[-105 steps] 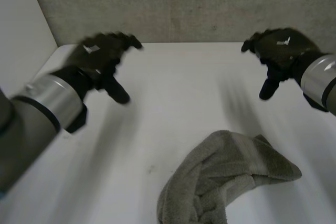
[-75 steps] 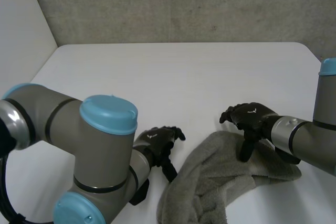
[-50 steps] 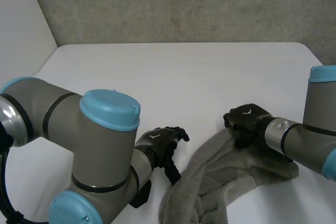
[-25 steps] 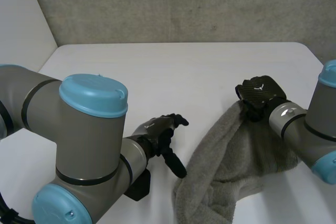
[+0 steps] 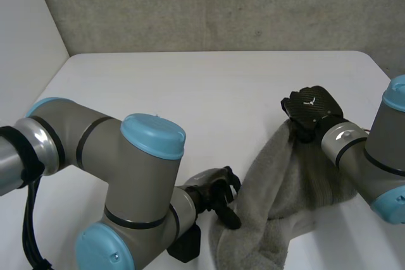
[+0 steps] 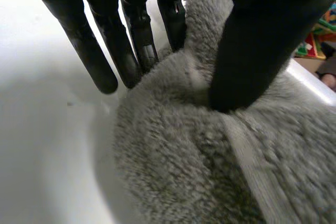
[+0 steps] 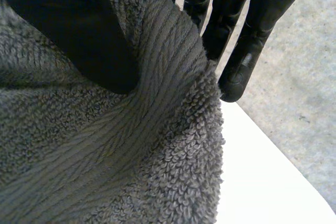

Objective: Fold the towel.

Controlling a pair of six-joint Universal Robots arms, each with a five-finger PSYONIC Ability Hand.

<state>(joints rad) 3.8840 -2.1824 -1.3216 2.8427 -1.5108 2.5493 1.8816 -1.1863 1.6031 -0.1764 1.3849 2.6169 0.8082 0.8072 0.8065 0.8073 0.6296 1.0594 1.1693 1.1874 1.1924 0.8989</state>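
Moved: our left hand slid to the towel, closing on its fuzzy fold.
Ribbed edge: our right hand pinches it.

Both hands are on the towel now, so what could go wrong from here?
1. The left hand is still closing on just a small ridge of the towel between thumb and fingers; it may slip out when lifted.
2. The towel is bunched, and the right hand holds its raised edge, so pulling might twist it rather than spread it.
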